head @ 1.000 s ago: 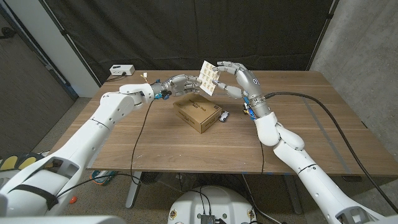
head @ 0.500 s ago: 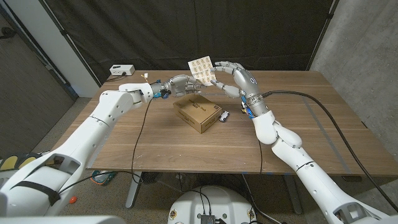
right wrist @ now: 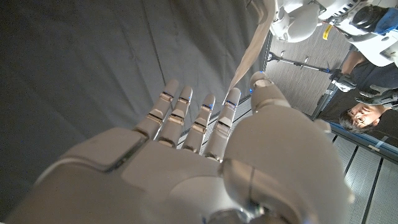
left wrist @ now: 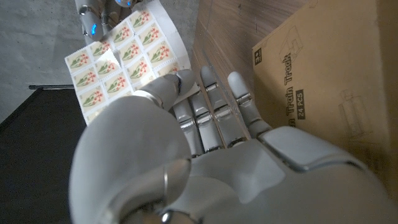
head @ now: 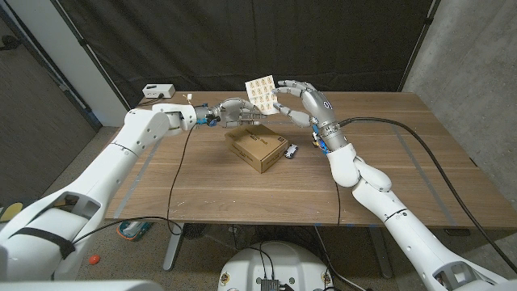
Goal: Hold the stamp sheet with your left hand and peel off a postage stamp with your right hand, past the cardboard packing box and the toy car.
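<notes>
Fingers of left hand (head: 234, 108) pinching stamp sheet (head: 262, 89), right hand (head: 300, 99) touching (grip unclear), wooden table (head: 202, 182), dark curtain (head: 242, 40).

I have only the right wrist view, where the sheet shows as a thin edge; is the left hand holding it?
Observer: Yes. In the head view the left hand grips the sheet by its lower part, raised off the table.
Operator: Where are the box and the car?
Observer: The box lies on the table, nearer the robot than the sheet; the car sits beside its right corner.
Operator: Am I on a stamp?
Observer: In the left wrist view the right hand has its fingertips at the sheet's far corner; I cannot tell if they pinch a stamp.
</notes>
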`<state>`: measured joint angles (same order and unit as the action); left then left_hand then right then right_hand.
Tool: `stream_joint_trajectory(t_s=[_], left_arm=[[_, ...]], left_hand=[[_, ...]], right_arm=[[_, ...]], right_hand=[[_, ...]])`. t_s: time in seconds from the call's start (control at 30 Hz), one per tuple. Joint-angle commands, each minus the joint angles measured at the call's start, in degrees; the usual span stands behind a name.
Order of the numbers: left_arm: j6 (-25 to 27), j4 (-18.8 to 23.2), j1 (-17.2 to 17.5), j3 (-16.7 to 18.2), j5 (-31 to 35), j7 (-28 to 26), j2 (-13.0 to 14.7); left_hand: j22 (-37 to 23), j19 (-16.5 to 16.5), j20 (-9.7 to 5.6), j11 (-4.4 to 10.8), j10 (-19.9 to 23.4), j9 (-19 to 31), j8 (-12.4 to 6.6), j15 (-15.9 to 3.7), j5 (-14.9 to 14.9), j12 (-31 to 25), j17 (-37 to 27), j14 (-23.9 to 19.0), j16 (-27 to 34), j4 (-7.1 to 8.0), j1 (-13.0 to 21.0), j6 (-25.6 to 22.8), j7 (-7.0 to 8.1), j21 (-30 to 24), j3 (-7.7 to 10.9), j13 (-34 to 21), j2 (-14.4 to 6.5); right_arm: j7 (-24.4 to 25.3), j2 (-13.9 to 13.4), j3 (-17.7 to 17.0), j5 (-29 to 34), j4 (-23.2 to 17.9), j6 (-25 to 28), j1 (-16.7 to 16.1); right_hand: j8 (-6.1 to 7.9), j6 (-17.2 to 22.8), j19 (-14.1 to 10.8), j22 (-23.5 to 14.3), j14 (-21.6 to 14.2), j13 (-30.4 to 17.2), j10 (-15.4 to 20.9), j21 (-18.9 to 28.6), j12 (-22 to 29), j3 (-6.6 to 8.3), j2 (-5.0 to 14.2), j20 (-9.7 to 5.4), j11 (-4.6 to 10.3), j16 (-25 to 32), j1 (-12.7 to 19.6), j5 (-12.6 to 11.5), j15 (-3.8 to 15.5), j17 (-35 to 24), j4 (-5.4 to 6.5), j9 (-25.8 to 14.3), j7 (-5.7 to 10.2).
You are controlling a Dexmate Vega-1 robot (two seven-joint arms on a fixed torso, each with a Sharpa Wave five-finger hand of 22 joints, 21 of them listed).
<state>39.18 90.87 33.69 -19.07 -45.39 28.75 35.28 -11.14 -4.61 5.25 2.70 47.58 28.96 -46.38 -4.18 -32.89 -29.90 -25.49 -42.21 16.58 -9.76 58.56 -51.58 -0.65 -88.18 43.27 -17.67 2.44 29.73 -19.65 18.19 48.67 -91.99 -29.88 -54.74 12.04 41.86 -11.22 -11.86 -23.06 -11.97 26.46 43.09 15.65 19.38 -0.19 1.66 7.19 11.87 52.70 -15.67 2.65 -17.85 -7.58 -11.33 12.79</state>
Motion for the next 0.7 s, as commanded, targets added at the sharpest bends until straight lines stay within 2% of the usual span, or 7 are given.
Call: stream_joint_trajectory(t_s=[0.03, 0.37, 0.47, 0.7], left_arm=[[5.63, 0.74, -3.13, -1.89, 1.84, 0.14, 1.80], [8.10, -2.30, -7.00, -4.83, 4.00, 5.11, 1.73], [8.37, -2.55, -8.39, -6.34, 5.75, 6.64, 2.09], [8.99, -3.02, -9.61, -7.35, 7.79, 8.43, 2.00]], left_hand=[[-0.14, -0.52, 0.55, -0.08, 1.60, 1.79, -1.49, -0.17, -2.62, -0.48, 0.16, -1.36, 0.40, -0.15, 0.33, -10.60, -11.11, -0.42, 1.86, -0.54, 1.76], [-0.25, -0.59, 0.86, -0.47, 2.45, 4.55, -3.58, -0.13, -5.94, -0.29, 0.26, -2.00, 0.40, 0.32, -0.30, -11.24, -11.16, -0.55, 3.56, -1.07, 3.05], [-0.29, -0.67, 1.14, -0.62, 2.69, 5.19, -3.93, -0.12, -6.59, -0.23, 0.23, -2.13, 0.43, 0.45, -0.46, -11.08, -11.15, -0.64, 3.93, -1.13, 3.10], [-0.42, -1.07, 1.27, -0.62, 3.53, 5.62, -4.17, -0.04, -8.14, -0.28, 0.22, -3.09, 0.74, 0.61, -0.82, -10.90, -11.18, -0.88, 4.80, -1.46, 3.28]], right_arm=[[1.39, -0.01, 0.82, 0.53, 0.71, -0.62, 0.73], [-0.13, -0.29, 1.87, 1.29, 1.09, 0.31, 1.67], [-0.94, -0.21, 2.11, 1.00, 1.42, 0.80, 1.90], [-1.13, -0.45, 2.49, 1.40, 1.49, 1.37, 2.16]], right_hand=[[0.01, -0.09, -0.31, -0.29, -0.63, -0.11, 0.64, 0.60, -0.01, 0.21, -0.08, 0.47, 0.57, 0.19, 0.17, 0.22, 5.42, -0.06, -0.32, -0.10, -0.06], [0.31, 0.79, 0.07, -0.23, -0.55, -0.02, 0.64, 0.62, -0.07, 0.13, -0.43, 0.52, 0.48, 0.07, 0.31, 0.41, 5.39, 0.12, -0.55, -0.16, -0.06], [0.34, 0.96, 0.51, -0.19, -0.13, 0.01, 0.49, 0.52, -0.15, 0.14, -0.45, 0.84, 0.48, -0.09, 0.35, 0.47, 5.14, 0.14, -0.58, -0.17, -0.04], [0.33, 1.11, 0.93, -0.13, 0.23, 0.07, -0.02, 0.45, -0.40, 0.16, -0.28, 1.06, 0.33, -0.16, 0.28, 0.58, 4.94, 0.13, -0.49, -0.17, -0.02]])
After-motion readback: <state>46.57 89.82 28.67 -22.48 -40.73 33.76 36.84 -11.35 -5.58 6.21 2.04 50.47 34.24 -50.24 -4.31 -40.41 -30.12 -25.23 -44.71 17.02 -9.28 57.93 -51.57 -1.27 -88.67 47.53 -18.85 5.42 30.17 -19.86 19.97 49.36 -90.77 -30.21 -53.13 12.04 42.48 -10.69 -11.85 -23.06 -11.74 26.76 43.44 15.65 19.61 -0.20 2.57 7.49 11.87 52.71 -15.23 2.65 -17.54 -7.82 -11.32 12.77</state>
